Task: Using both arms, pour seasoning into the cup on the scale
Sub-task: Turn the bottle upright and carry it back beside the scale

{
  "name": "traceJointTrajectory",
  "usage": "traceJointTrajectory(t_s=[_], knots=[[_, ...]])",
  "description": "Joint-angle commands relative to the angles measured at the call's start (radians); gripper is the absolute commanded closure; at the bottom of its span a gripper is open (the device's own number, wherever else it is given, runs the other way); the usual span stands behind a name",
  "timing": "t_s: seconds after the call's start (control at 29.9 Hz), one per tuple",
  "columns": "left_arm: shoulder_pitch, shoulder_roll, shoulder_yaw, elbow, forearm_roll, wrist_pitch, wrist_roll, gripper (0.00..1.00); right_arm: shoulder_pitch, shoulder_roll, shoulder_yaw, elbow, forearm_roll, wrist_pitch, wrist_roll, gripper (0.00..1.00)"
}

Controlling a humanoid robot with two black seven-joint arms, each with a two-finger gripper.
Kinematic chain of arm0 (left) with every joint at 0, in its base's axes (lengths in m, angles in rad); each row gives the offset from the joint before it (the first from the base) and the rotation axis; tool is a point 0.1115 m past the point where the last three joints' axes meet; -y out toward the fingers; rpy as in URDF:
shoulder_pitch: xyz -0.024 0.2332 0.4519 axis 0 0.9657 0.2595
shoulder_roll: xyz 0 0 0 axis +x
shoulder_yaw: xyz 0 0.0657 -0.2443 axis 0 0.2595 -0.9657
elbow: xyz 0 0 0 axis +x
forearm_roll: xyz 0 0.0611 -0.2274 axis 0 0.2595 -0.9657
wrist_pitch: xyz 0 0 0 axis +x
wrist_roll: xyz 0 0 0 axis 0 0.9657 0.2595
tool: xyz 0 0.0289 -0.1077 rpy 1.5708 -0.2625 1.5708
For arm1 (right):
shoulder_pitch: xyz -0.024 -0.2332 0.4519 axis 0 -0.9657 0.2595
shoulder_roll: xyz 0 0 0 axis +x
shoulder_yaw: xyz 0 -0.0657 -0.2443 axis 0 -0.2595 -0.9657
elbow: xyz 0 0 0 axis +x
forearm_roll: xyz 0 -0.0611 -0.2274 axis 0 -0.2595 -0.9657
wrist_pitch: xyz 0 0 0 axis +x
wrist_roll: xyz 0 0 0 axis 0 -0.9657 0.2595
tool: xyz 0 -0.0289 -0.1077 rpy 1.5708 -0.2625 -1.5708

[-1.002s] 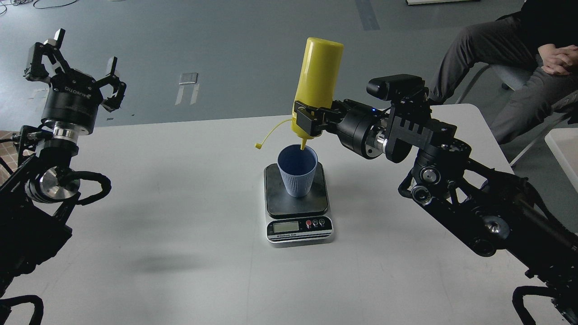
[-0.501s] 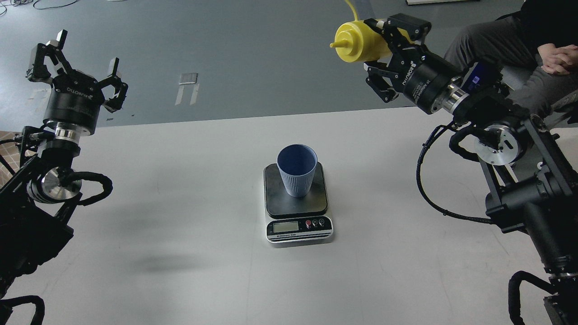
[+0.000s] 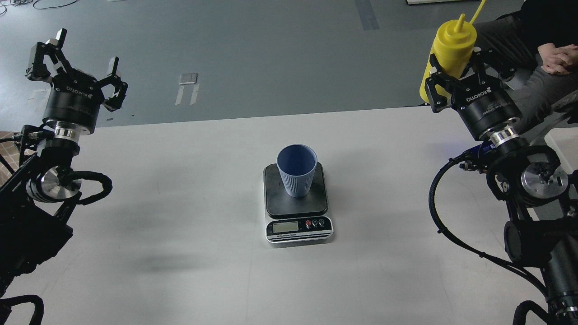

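Up at two o'clock from the table's middle, the right gripper [image 3: 454, 74] is clamped around the seasoning [image 3: 448, 49], which stands upright with its nozzle pointing up and its thin tethered cap trailing toward the top edge. Over at ten o'clock, the left gripper [image 3: 74, 58] hangs above the table's [image 3: 180, 225] far edge with fingers spread and nothing between them. Between them, the cup [image 3: 296, 169] stands upright on the black platform of the scale [image 3: 297, 203], display facing six o'clock, well apart from both grippers.

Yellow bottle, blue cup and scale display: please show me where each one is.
Yellow bottle [image 3: 449, 47], head view, on its shoulder below the nozzle.
Blue cup [image 3: 296, 183], head view, on its ribbed outer wall.
Scale display [image 3: 285, 227], head view, on the LCD window.
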Motion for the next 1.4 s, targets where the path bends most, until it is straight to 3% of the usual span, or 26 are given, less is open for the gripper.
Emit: traceJointTrajectory(t_s=[0.0, 0.4, 0.8, 1.37], knots=[[0.003, 0.002, 0.000, -0.002, 0.000, 0.000, 0.000, 0.02, -0.087, 0.024, 0.058, 0.006, 0.016, 0.018, -0.002, 1.00], [0.003, -0.005, 0.000, -0.004, 0.000, 0.000, 0.000, 0.02, -0.306, 0.024, 0.029, 0.042, 0.180, 0.129, 0.018, 1.00], [0.001, -0.004, 0.000, -0.004, 0.000, 0.000, 0.000, 0.02, -0.311, 0.024, -0.055, -0.009, 0.191, 0.153, 0.058, 1.00], [0.001, -0.002, -0.003, -0.004, 0.000, 0.000, 0.000, 0.02, -0.311, 0.024, -0.058, -0.084, 0.193, 0.159, 0.058, 1.00]])
